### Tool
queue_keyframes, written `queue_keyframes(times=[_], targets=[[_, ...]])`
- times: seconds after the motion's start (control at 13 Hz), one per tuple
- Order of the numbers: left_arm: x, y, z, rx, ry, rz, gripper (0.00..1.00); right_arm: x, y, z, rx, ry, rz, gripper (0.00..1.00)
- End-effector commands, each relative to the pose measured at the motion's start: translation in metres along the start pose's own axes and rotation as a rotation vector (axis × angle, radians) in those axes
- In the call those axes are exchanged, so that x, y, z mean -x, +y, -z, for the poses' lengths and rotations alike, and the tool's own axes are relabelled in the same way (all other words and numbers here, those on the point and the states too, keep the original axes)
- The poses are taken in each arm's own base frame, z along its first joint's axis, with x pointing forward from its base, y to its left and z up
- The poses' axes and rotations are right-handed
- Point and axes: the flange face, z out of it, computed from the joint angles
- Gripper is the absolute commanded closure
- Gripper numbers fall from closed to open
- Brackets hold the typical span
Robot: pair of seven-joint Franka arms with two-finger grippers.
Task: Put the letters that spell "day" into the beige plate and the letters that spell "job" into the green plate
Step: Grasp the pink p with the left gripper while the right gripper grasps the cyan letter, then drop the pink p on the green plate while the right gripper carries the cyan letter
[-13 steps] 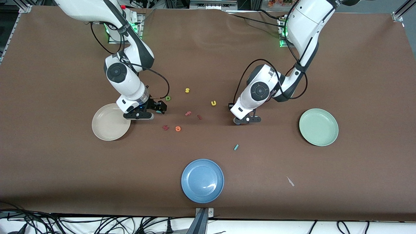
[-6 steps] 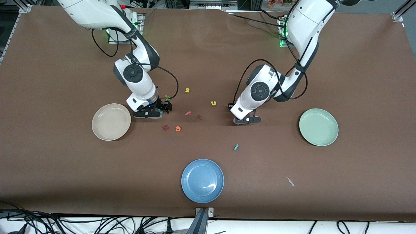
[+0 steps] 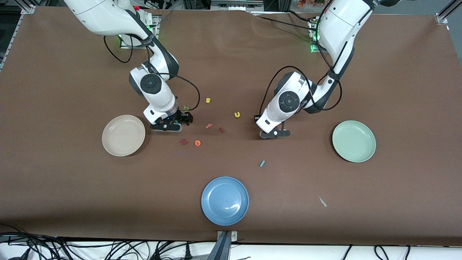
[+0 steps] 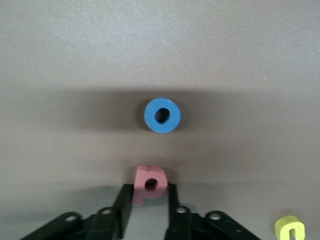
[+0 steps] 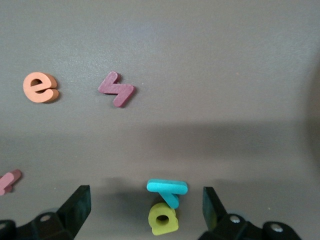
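My left gripper (image 4: 149, 188) is low on the table, shut on the salmon-red bowl-and-stem letter (image 4: 149, 182), with the blue ring "o" (image 4: 162, 115) just ahead of it. The left gripper (image 3: 274, 134) hides both letters in the front view. My right gripper (image 5: 145, 190) stands open around the teal y-shape (image 5: 167, 188) and a yellow-green round-bowl letter (image 5: 163, 219) that touches it. This right gripper (image 3: 177, 124) is beside the beige plate (image 3: 123, 135). A green letter (image 3: 186, 108) lies next to it. The teal bar (image 3: 262, 163) lies nearer the front camera. The green plate (image 3: 353, 141) holds nothing.
A blue plate (image 3: 225, 200) sits near the front edge. Loose letters lie between the arms: a yellow "s" (image 3: 208, 100), a yellow "u" (image 3: 237, 114), a salmon one (image 3: 208, 126), two dark red ones (image 3: 221, 129) (image 3: 184, 142) and an orange "e" (image 3: 197, 143).
The right arm has moved from the beige plate's edge toward the middle of the table, down over the teal y-shape. The left arm has stayed in place.
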Motion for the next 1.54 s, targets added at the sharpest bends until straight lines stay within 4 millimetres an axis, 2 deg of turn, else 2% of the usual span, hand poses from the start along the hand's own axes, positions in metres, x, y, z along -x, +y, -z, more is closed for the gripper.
queue_keyframes(times=[0.0,0.15,0.38,0.46,0.77,0.85,0.92,1.0,1.08,1.23,1.38,1.46], targets=[[-0.003,0.003,-0.008,-0.010,0.007,-0.024,0.78,0.006,0.001,-0.011,-0.009,0.007,-0.008,0.04],[-0.004,0.002,-0.007,-0.012,0.005,-0.026,0.88,0.008,0.002,-0.013,-0.013,0.008,-0.009,0.06],[-0.008,0.000,0.006,-0.004,0.023,-0.023,0.90,0.014,0.006,-0.017,-0.004,-0.003,-0.006,0.09],[-0.008,-0.001,0.007,-0.004,0.024,-0.023,0.99,0.017,0.007,-0.018,-0.001,-0.007,-0.004,0.12],[-0.010,-0.003,0.010,-0.004,0.026,-0.019,1.00,0.016,0.009,-0.018,0.003,-0.004,0.000,0.16],[-0.011,-0.004,0.028,-0.006,0.033,-0.019,1.00,0.016,0.010,-0.018,0.004,-0.004,-0.001,0.18],[-0.012,-0.013,0.057,-0.025,0.023,-0.021,1.00,0.016,0.010,-0.018,0.004,-0.004,-0.001,0.21],[-0.015,-0.026,0.094,-0.041,0.012,-0.051,1.00,0.016,0.010,-0.018,0.004,-0.003,0.005,0.24],[-0.018,-0.048,0.123,-0.062,-0.015,-0.070,1.00,0.015,0.011,-0.018,0.010,0.001,0.013,0.26],[-0.033,-0.100,0.166,-0.083,-0.077,-0.080,1.00,0.012,0.015,-0.018,0.016,0.005,0.014,0.27],[-0.048,-0.166,0.177,-0.082,-0.150,-0.087,1.00,0.011,0.018,-0.019,0.020,0.008,0.016,0.28],[-0.059,-0.204,0.181,-0.063,-0.150,-0.081,1.00,0.010,0.018,-0.019,0.022,0.011,0.021,0.32]])
